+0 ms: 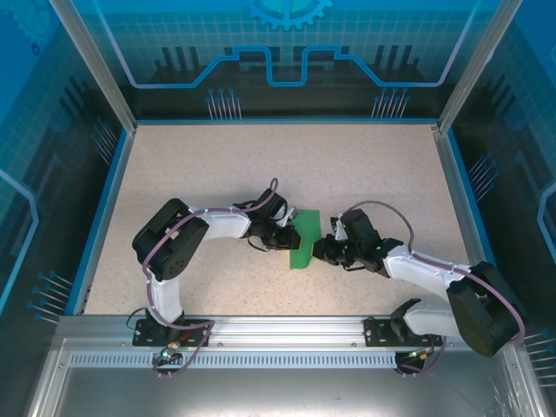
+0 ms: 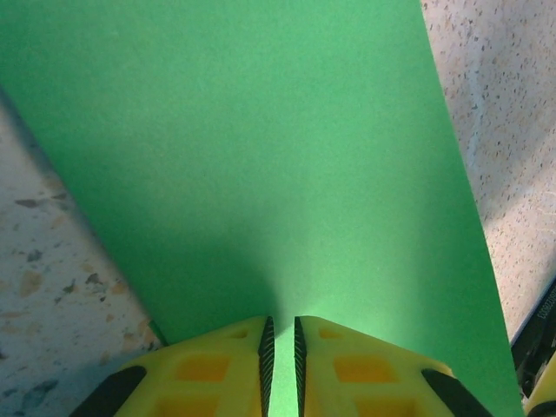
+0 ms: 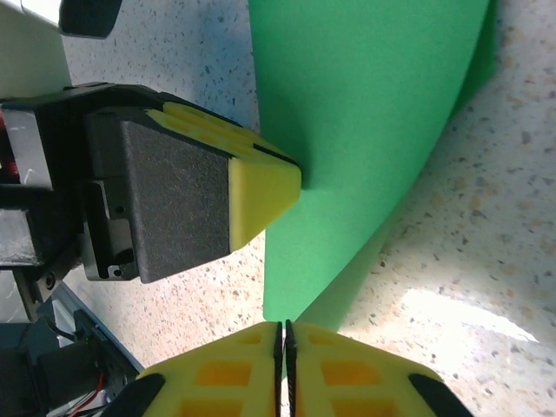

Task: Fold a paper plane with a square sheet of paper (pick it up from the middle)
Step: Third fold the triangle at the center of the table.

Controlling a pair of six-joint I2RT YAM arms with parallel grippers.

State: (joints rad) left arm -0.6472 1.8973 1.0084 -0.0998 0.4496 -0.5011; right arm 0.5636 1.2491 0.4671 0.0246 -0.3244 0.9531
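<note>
The square sheet of paper (image 1: pixel 306 243) is bright green and lies mid-table between both grippers. In the right wrist view the sheet (image 3: pixel 347 113) is bent over on itself, its upper layer curving above a darker lower layer. My left gripper (image 1: pixel 294 236) is at the sheet's left edge. Its jaws (image 2: pixel 281 334) stand a narrow slit apart with green paper (image 2: pixel 261 156) in the slit, and its yellow fingertip (image 3: pixel 265 187) rests on the upper layer's edge. My right gripper (image 1: pixel 323 249) is at the right edge, its jaws (image 3: pixel 282 328) shut where the sheet's near corner meets them. The paper plane is not finished yet.
The speckled tabletop (image 1: pixel 261 174) is walled by blue panels on the left, back and right. A metal rail (image 1: pixel 278 334) runs along the near edge by the arm bases. The left arm's elbow (image 1: pixel 169 239) and the right arm's elbow (image 1: pixel 482 308) stick out sideways.
</note>
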